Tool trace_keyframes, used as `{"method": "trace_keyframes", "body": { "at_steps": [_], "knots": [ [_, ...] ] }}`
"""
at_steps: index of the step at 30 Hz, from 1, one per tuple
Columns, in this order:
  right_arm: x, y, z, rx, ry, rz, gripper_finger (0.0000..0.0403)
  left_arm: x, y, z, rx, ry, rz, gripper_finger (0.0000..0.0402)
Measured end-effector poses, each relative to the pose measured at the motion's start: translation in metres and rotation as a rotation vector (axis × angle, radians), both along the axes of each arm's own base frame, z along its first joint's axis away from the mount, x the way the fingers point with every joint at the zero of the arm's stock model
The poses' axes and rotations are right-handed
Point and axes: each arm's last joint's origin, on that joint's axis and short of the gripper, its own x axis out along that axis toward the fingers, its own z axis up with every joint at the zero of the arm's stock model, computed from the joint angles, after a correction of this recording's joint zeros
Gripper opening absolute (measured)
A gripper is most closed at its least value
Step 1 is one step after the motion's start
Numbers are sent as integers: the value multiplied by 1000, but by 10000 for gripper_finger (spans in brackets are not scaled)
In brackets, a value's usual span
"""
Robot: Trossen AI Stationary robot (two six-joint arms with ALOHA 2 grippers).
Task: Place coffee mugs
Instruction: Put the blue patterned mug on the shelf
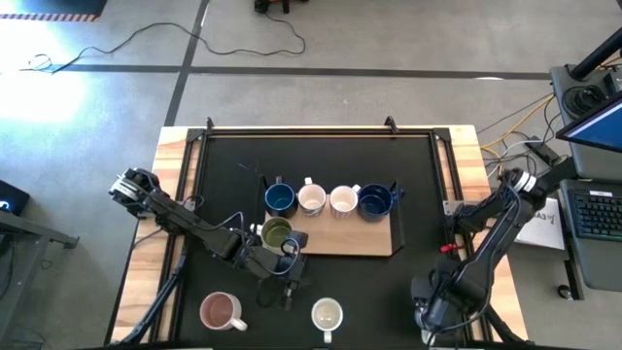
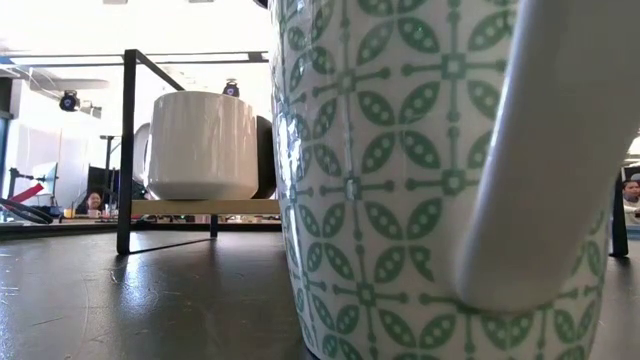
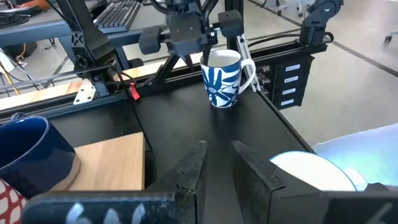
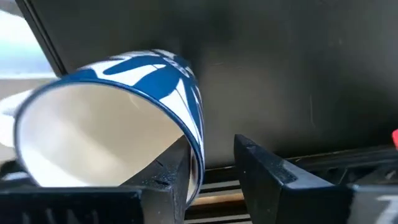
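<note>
Four mugs stand in a row on the wooden board (image 1: 355,238): blue (image 1: 280,199), white (image 1: 311,199), white (image 1: 342,199), blue (image 1: 375,201). An olive mug (image 1: 277,231) stands at the board's near left corner. A pink mug (image 1: 222,311) and a green-patterned white mug (image 1: 328,314) stand on the table near the front edge. A blue-and-white mug (image 3: 224,78) stands upright under my right gripper (image 1: 425,313), which is open. My left gripper (image 1: 282,287) is open and empty, just in front of the olive mug. My right gripper (image 4: 211,168) comes down from above over the blue-and-white mug's rim (image 4: 198,155), one finger inside the mug and one outside. A gap shows between the wall and the outer finger (image 4: 261,168). I cannot tell whether the inner finger touches. The mug stands on the table.
A black frame rail (image 1: 321,131) runs along the table's far side and down both sides. The patterned mug (image 2: 400,180) fills the low view, and a white mug (image 2: 200,145) on the board shows behind it. Bare black table lies between the board and the front mugs.
</note>
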Motion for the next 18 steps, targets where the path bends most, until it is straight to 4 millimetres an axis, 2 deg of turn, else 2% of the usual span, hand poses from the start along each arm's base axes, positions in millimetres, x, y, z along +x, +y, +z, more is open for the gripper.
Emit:
{"method": "trace_keyframes", "body": {
  "at_steps": [11,18],
  "knots": [
    [2,2,-5,3,-14,134,21,0,0,0,0,1,0,53],
    [3,4,-3,25,-43,247,17,0,0,0,1,2,-1,53]
  ]
}}
